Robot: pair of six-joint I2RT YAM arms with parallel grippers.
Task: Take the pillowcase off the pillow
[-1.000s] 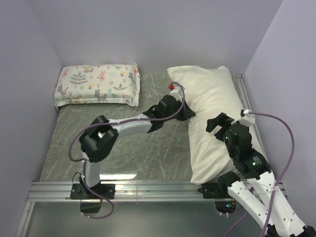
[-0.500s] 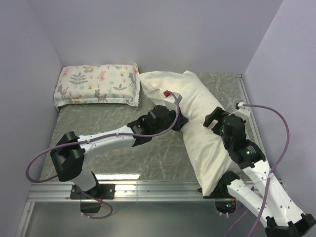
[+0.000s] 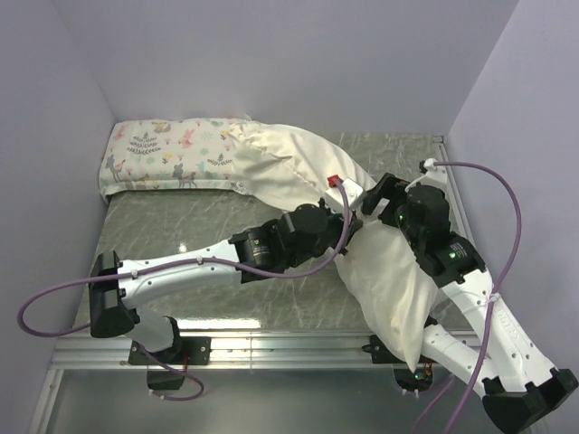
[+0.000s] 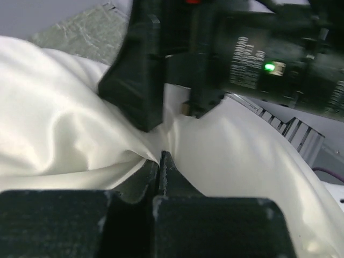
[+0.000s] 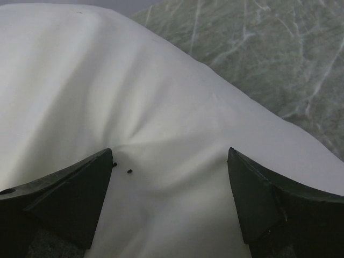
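The cream, wrinkled pillowcase (image 3: 280,163) stretches from the middle of the table up left, its far end against the printed pillow. The plump white pillow (image 3: 389,280) runs down to the near edge. My left gripper (image 3: 348,206) is shut on a pinched fold of the shiny pillowcase (image 4: 59,134), its tips (image 4: 160,157) meeting where the fabric gathers. Matte white pillow (image 4: 242,156) fills the right of that view. My right gripper (image 3: 375,201) sits right beside it, open wide, and its fingertips (image 5: 102,161) press into the pillow (image 5: 107,80).
A small floral animal-print pillow (image 3: 172,154) lies at the back left against the wall. Green marbled tabletop (image 3: 181,226) shows left of the arms and behind the pillow (image 5: 269,48). Purple cables loop off both arms. Walls close in on three sides.
The left gripper has dragged the far end of the bundle leftward onto the printed pillow. The right gripper moved up and left next to it, and the near end slid toward the table's front edge.
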